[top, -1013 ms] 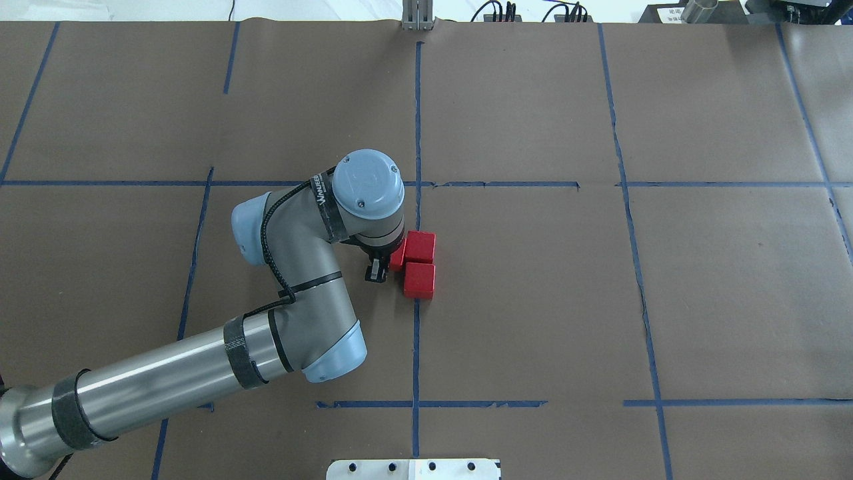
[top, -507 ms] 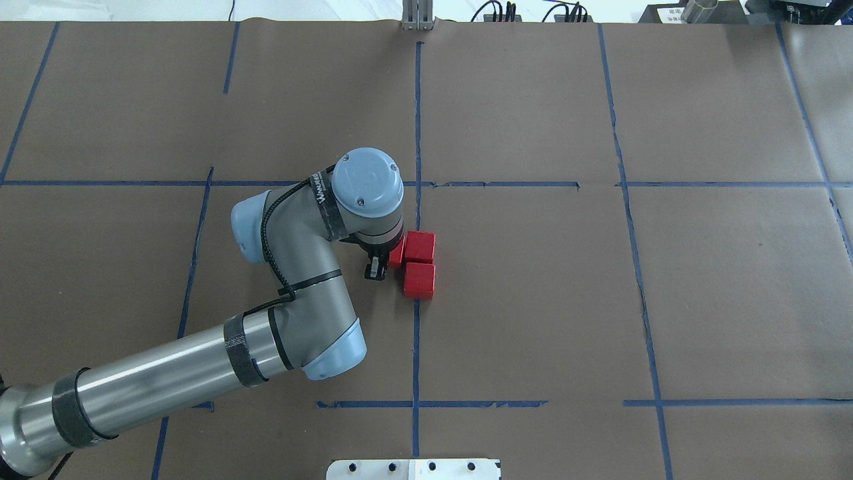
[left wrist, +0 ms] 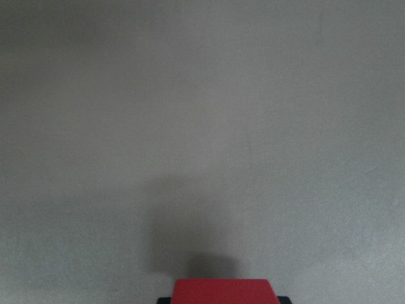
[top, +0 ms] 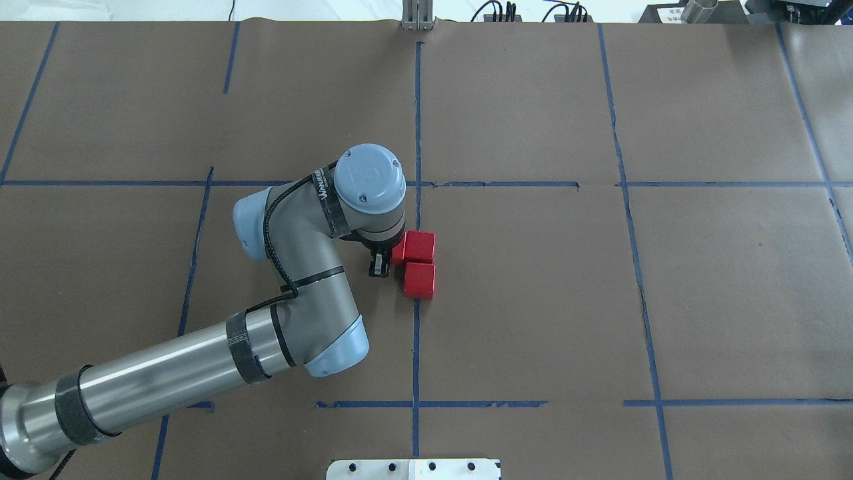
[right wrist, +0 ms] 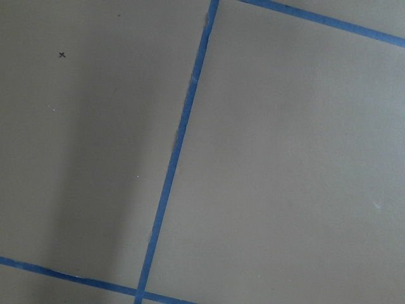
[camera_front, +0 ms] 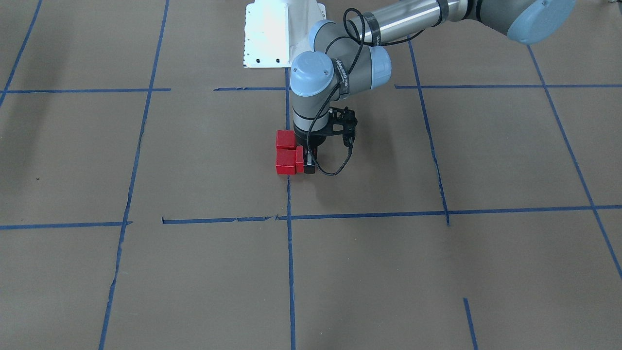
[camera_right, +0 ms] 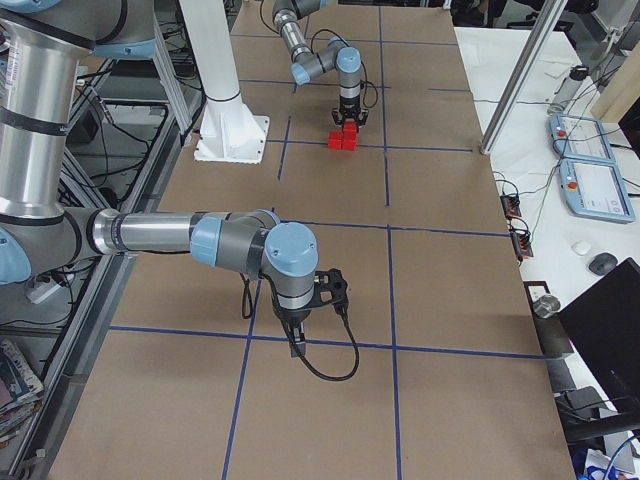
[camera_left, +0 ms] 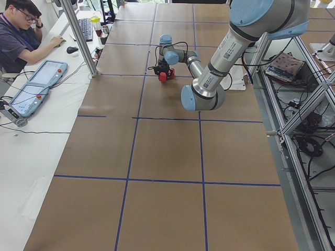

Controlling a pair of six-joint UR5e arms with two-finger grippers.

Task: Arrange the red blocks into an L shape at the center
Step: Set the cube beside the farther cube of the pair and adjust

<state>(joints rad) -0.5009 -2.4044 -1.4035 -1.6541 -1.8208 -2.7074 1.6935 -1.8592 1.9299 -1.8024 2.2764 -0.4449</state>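
Overhead exterior, matte red blocks [top: 419,280] touching, left tool [camera_front: 302,161] clamping one, right tool [camera_right: 297,345] unclear

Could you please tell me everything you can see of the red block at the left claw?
The held red block is a small, plain, matte red cube, sitting square and low over the brown paper. The left claw looks closed on it, and the wrist hides most of it from overhead. It appears to touch the far red block, with the near red block diagonal to it, beside the central blue tape line.
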